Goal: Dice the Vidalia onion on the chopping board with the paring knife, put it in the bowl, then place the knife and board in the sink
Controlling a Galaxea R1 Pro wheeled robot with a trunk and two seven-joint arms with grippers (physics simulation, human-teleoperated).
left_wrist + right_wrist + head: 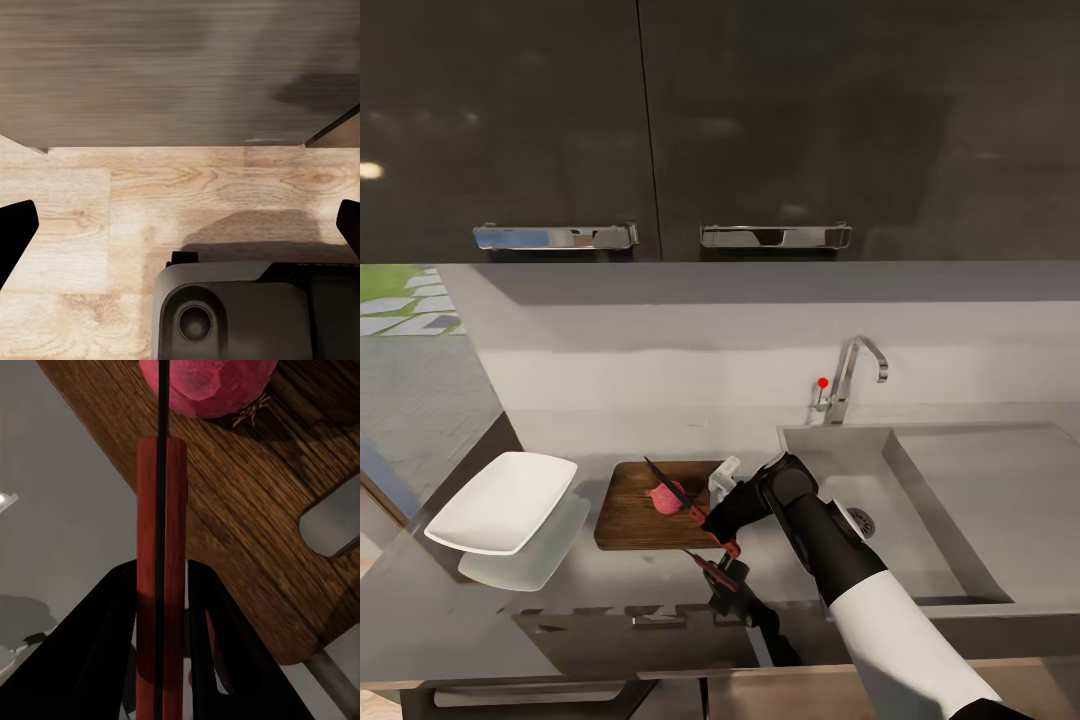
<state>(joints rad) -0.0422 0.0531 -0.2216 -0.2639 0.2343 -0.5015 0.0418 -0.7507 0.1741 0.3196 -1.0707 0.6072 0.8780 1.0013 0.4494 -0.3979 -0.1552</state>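
Note:
The brown chopping board [635,520] lies on the glossy countertop [600,585], between the bowl and the sink. On it rests the whole pinkish Vidalia onion [663,499] [210,390]. My right gripper [712,522] [161,574] is shut on the red handle of the paring knife [695,512] [161,585]. Its dark blade lies across the top of the onion, pointing to the back left; whether it cuts in I cannot tell. The white bowl [505,500] stands left of the board. In the left wrist view my left gripper [180,225] hangs open above the floor.
The grey sink [1000,520], with drain [857,520] and chrome tap [852,380], lies right of the board, just behind my right forearm. Dark wall cabinets [660,120] hang above. The left wrist view looks down on wooden floor [90,217], a cabinet front and my base [240,311].

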